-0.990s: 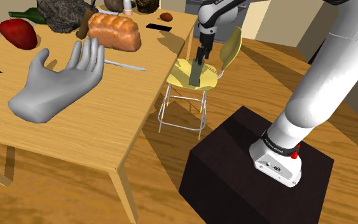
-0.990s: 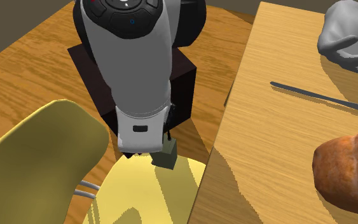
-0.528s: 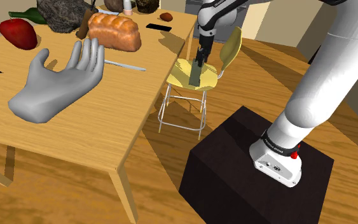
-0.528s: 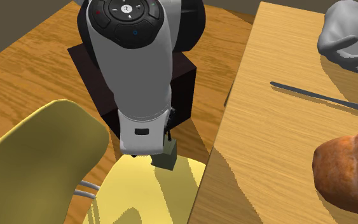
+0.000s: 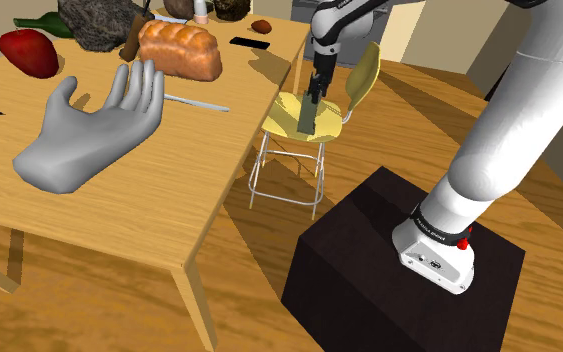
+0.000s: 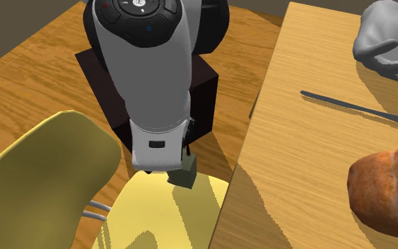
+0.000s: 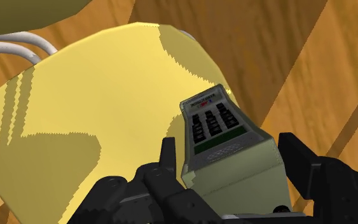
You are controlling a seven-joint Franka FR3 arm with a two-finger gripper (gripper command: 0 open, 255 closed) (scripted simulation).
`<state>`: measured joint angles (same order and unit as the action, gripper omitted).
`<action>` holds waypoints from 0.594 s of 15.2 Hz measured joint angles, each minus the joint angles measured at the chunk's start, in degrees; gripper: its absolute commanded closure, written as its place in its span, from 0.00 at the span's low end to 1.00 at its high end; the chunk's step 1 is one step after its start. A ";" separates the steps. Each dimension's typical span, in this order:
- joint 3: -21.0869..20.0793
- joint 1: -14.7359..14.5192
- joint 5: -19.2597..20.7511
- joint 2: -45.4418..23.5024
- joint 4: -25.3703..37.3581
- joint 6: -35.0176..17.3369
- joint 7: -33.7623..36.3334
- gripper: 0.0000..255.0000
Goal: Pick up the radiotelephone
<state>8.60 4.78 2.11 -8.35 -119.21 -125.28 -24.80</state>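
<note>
Over the yellow chair seat (image 5: 284,115), just beside the bench (image 5: 119,190): claw (image 5: 312,97) is open around the radiotelephone (image 5: 306,120). Wrist view confirms it, with one black finger (image 7: 168,160) to each side of the handset and a gap at the left one.

Radiotelephone (image 7: 215,127) is a grey-green block with a dark keypad and a thin green strip on its face. It stands roughly upright on the seat under the claw, keypad end away from it and toward the seat.

In the shoulder view its lower end lines up with the seat surface.

In the second exterior view the radiotelephone (image 6: 185,174) pokes out below the white wrist link (image 6: 155,92). It's on the chair seat (image 6: 183,219), at the seat's edge nearest the stand. Chair back (image 6: 34,184) curves up at that view's left.

Chair frame is thin metal tube (image 5: 269,170), standing on the wood floor (image 5: 269,250).

On the bench, all well apart from the claw:
- grey hand model (image 5: 89,125), palm up
- bread loaf (image 5: 179,48)
- knife (image 5: 197,101) lying flat between the hand model and the loaf
- red lump (image 5: 29,52) near the far corner
- flat black slab (image 5: 250,43) beyond the loaf

Stand (image 5: 399,260) is a dark box at the shoulder view's lower right. The arm (image 5: 509,130) rises from it and reaches across to the chair.
</note>
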 measured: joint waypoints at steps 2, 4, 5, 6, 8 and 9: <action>-0.02 -0.06 0.07 0.61 0.68 1.30 0.07 1.00; 0.02 -0.04 0.12 1.09 1.62 2.72 -0.03 1.00; 0.05 -0.02 0.17 1.53 1.84 3.37 -0.08 1.00; 0.04 -0.05 0.24 1.99 2.23 4.21 -0.03 1.00; 0.02 -0.12 0.33 2.79 2.91 5.68 0.05 1.00; 0.00 -0.15 0.37 3.10 3.29 6.36 0.09 1.00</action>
<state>8.59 4.63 2.48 -5.25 -115.92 -118.92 -24.71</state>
